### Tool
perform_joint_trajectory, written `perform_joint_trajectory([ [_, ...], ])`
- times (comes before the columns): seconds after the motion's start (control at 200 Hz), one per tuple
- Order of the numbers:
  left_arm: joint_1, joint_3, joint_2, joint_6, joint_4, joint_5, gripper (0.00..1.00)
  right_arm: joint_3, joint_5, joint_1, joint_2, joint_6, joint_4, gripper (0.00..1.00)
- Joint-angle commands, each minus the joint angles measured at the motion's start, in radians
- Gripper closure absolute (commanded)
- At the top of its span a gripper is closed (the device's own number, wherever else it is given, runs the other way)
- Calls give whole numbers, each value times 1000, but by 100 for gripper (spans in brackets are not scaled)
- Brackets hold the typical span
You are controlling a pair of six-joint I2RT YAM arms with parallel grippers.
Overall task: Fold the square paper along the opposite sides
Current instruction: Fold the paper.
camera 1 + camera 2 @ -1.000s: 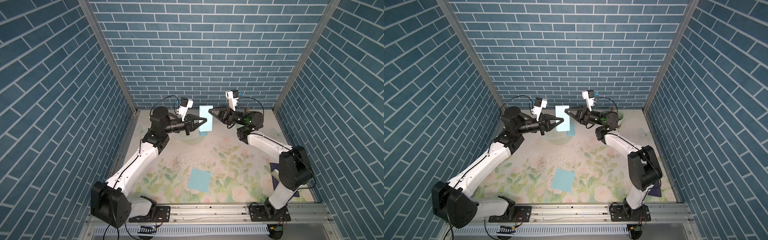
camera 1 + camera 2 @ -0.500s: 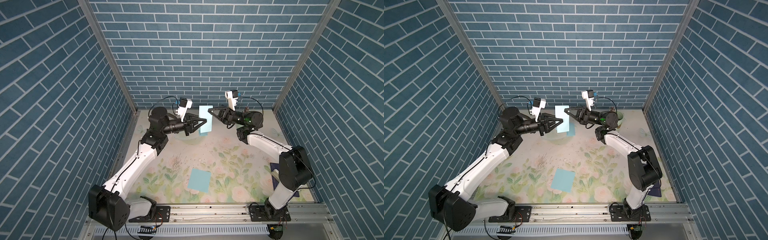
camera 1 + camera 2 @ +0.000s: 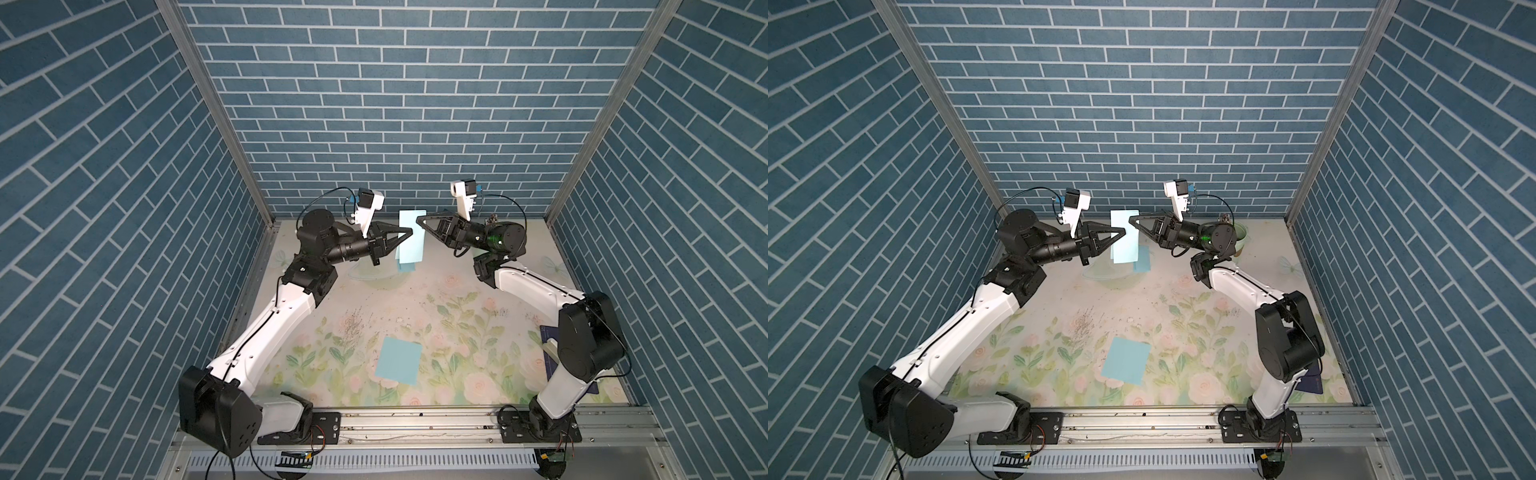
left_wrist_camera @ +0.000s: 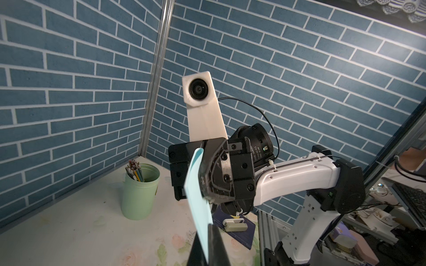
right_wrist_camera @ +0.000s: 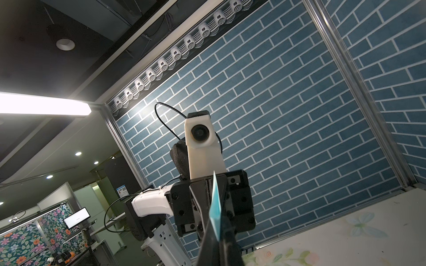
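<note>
The square paper (image 3: 412, 239) hangs upright in the air above the far edge of the counter (image 3: 419, 299), about midway between the far corners, and is pinched from both sides. In both top views it shows as a pale blue, tall sheet (image 3: 1125, 241), clear of the counter surface.

The left tool (image 3: 409, 232) reaches in from the left side, its fingers pressed together on the sheet's left edge. The left wrist view shows the paper (image 4: 196, 191) edge-on, running down between the two dark fingers (image 4: 216, 248).

The right tool (image 3: 419, 218) comes from the right side and is clamped on the upper right part of the same sheet. The right wrist view shows the thin blue edge (image 5: 215, 202) caught between its fingers (image 5: 207, 239).

Under the held sheet a darker blue patch shows on the counter; whether it is paper or shadow cannot be told.

A second blue sheet (image 3: 399, 359) lies flat near the front edge, well apart from both tools. A green cup (image 4: 140, 193) of sticks stands in the far right corner. A dark blue book (image 3: 1312, 382) lies at the right edge.
</note>
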Motion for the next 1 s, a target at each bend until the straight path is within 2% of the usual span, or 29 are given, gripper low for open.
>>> perform_joint_trajectory([
  [0.0,-3,27,13,8,-10,-5,100,23,-3,3,12,10,15,100],
  [0.085,-3,31,32,18,-80,-13,100,-7,-16,-6,4,-3,8,74],
  [0.18,-3,7,68,40,-162,-33,100,-127,-16,-48,-64,-126,-117,56],
  [0.22,-3,-6,90,50,-192,-29,100,-200,18,-68,-122,-240,-235,51],
  [0.25,-6,-16,119,58,-214,-33,100,-255,75,-81,-175,-374,-382,49],
  [0.295,-11,-14,164,74,-270,-62,100,-309,224,-84,-260,-594,-651,44],
  [0.335,-19,-10,217,95,-308,-58,100,-360,372,-68,-336,-748,-796,43],
  [0.375,-32,-2,271,125,-353,-66,100,-431,495,-53,-393,-842,-833,44],
  [0.435,-46,20,365,174,-413,-40,100,-563,623,-42,-458,-883,-777,50],
  [0.515,-64,78,486,244,-511,-44,100,-711,756,3,-506,-963,-676,57],
  [0.6,-80,139,580,304,-586,-42,100,-776,856,83,-502,-1135,-659,65],
  [0.715,-93,223,700,377,-692,-30,100,-822,902,138,-437,-1234,-623,73],
  [0.87,-107,299,826,451,-792,-47,100,-853,933,182,-324,-1253,-562,94],
  [0.995,-112,325,877,474,-819,-57,100,-868,939,210,-224,-1251,-476,100],
])
